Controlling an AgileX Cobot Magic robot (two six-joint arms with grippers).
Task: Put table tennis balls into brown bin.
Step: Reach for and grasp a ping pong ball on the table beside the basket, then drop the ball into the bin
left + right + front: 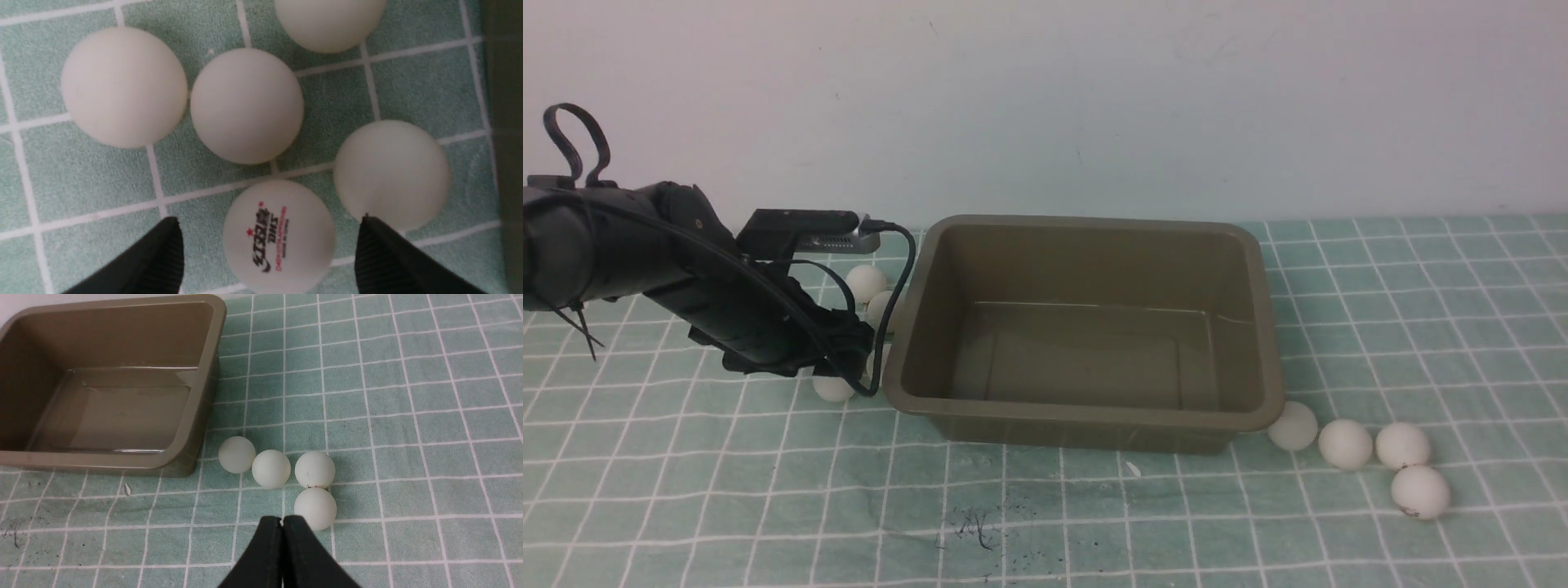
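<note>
The left fingers [163, 261] are gaping wide around the logo-printed ball [280, 237] lying directly between their tips, while the right fingers [265, 555] are sitting shut.

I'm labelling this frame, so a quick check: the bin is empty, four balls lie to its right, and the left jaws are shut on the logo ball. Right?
Not quite. The left gripper has its jaws open, one on each side of the logo ball with gaps showing, as the left wrist view shows. The rest holds: the bin is empty and four balls lie to its right.
</note>
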